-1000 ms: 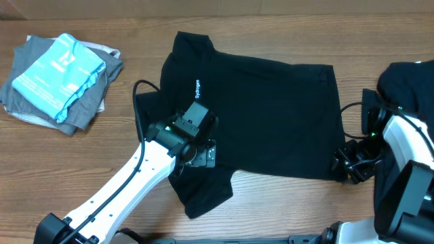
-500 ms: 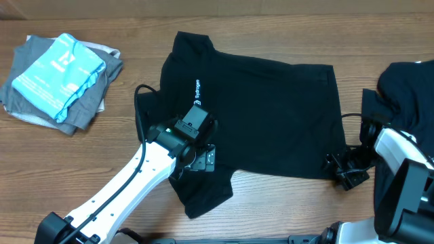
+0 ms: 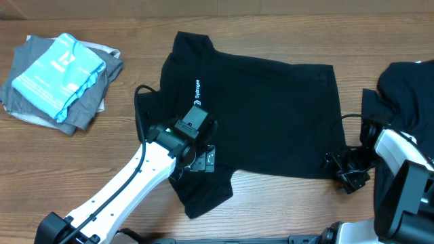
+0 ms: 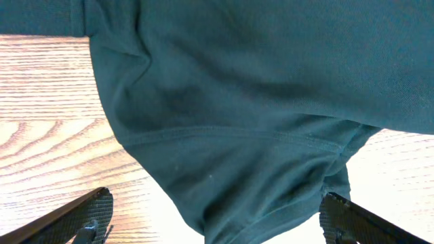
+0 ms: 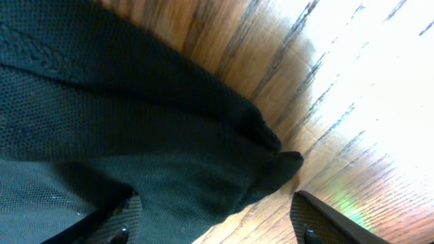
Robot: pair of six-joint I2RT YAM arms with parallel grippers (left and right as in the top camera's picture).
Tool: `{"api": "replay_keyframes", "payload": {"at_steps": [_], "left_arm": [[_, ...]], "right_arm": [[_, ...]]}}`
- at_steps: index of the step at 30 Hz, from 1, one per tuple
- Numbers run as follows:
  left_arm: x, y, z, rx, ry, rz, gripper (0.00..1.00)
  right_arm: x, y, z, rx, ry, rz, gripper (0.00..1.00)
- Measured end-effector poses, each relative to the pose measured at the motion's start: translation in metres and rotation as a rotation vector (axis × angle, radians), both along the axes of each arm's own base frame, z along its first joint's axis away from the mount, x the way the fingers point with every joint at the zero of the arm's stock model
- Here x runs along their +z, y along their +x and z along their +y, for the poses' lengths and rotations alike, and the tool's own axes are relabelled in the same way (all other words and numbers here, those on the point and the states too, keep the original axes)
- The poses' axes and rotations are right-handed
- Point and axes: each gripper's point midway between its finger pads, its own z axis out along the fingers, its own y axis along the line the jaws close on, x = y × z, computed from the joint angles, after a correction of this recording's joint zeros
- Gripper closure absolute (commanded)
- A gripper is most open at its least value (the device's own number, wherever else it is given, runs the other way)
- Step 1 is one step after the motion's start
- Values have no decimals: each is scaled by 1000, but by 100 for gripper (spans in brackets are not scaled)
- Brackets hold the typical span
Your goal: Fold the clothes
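Because the black T-shirt [image 3: 271,115] lies soft and limp, the open, empty jaws should pinch its sleeve [image 4: 224,169] and hem corner [image 5: 285,166].

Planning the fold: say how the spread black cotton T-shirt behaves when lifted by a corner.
Probably floppy: the black cotton T-shirt lies flat, its sleeve softly creased. Being wide, it would likely drape and drag. Matte knit probably resists slipping.

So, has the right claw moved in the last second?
Yes. The right claw has shifted lower in the overhead view, against the hem corner of the spread black cotton T-shirt.
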Motion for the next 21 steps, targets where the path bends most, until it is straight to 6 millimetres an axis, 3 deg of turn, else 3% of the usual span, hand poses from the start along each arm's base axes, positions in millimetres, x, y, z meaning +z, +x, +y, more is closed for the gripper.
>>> {"api": "replay_keyframes", "payload": {"at_steps": [12,21], "left_arm": [[0,-1,-2,-2,-13,8,0],[0,-1,-2,-2,-13,9,0]], "right_arm": [[0,-1,0,0,-3,5,20],[2,-6,0,-3,-1,25,0]]}}
